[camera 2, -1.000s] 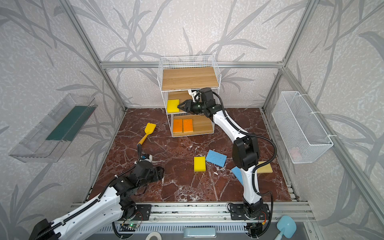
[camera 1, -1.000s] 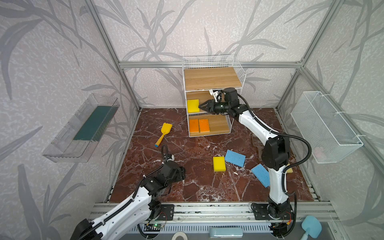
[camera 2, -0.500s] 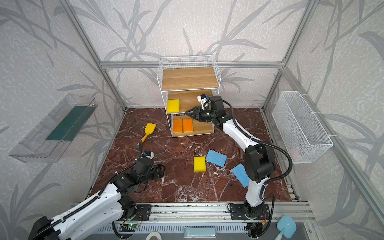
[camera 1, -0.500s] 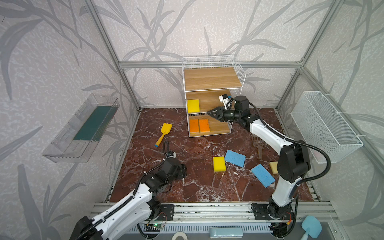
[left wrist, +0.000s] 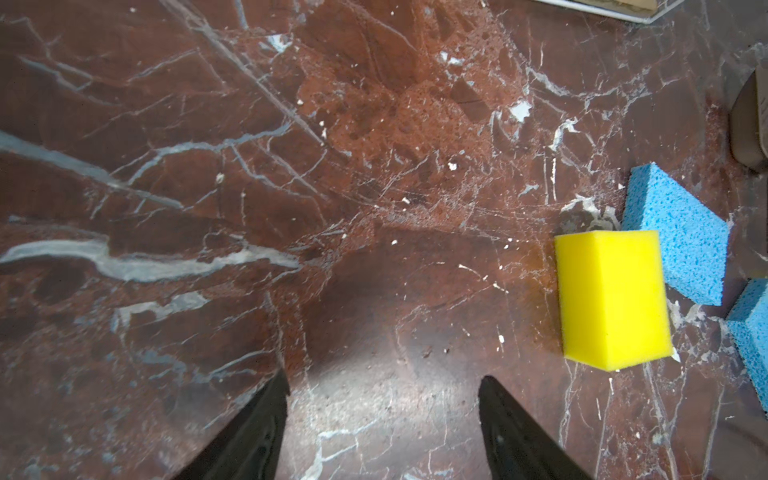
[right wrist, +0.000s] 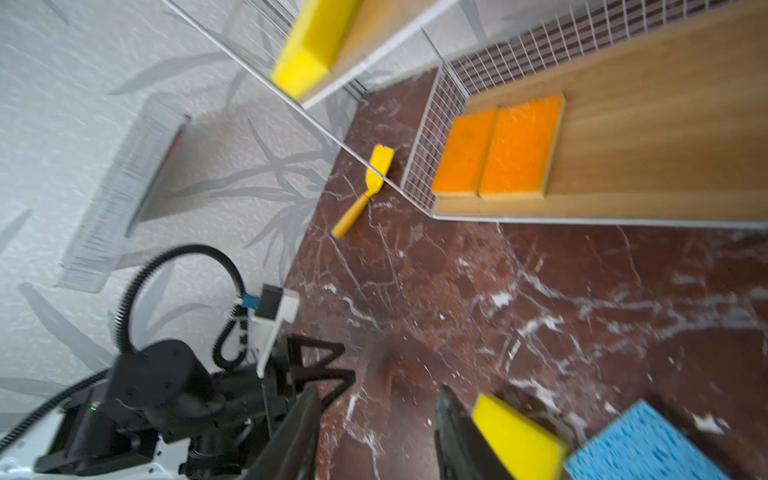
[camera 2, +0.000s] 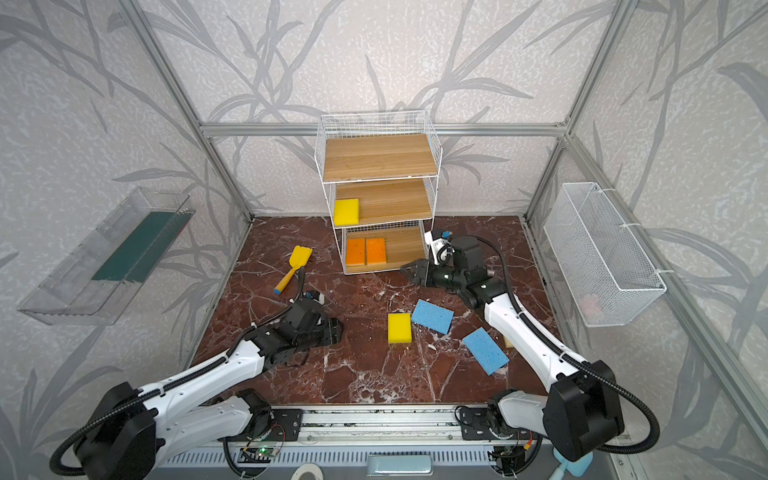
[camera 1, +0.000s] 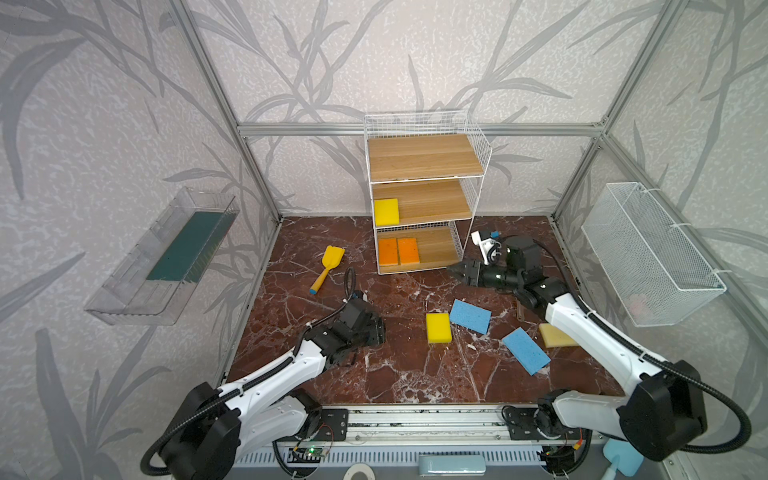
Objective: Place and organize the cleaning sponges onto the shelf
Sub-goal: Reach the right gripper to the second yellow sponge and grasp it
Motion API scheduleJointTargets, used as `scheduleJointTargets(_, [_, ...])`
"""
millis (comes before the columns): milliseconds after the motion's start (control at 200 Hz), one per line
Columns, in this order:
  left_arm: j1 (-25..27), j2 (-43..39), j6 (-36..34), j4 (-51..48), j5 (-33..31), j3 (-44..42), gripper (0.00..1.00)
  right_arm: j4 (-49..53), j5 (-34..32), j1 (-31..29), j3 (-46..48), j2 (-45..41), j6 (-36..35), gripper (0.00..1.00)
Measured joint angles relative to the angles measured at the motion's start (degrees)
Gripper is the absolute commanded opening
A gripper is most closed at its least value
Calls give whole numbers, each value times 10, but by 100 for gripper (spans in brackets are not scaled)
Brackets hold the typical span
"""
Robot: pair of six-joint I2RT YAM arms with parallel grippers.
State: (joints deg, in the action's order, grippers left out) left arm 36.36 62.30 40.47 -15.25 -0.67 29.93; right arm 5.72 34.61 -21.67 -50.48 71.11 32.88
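Observation:
The white wire shelf (camera 1: 424, 158) stands at the back, with a yellow sponge (camera 1: 386, 212) on its middle board and two orange sponges (camera 1: 398, 251) side by side on the bottom board. On the floor lie another yellow sponge (camera 1: 438, 328), two blue sponges (camera 1: 470, 316) (camera 1: 525, 351) and a beige one (camera 1: 555, 336) partly under the right arm. My right gripper (camera 1: 455, 270) hangs open and empty just off the shelf's front right corner. My left gripper (left wrist: 382, 390) is open and empty, low over the floor left of the yellow sponge (left wrist: 611, 299).
A yellow toy shovel (camera 1: 326, 268) lies left of the shelf. A clear tray (camera 1: 166, 257) hangs on the left wall and a white mesh basket (camera 1: 648, 253) on the right wall. A brown scoop handle (camera 1: 519, 309) peeks out beside the right arm.
My right gripper drew back out of the shelf's middle tier, leaving the yellow sponge there, and came down to the right. My left gripper moved toward the yellow sponge on the floor.

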Motion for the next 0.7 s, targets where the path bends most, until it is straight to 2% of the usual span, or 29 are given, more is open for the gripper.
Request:
scheduleJointTargets(260, [11, 61, 2, 52, 16, 7, 73, 29, -8, 0, 145, -32, -2, 46])
scheduleJointTargets(495, [16, 61, 7, 82, 16, -5, 73, 30, -7, -1, 170, -8, -2, 46])
scheduleJointTargets(700, [17, 61, 13, 90, 16, -24, 73, 7, -7, -6, 179, 64, 0, 44])
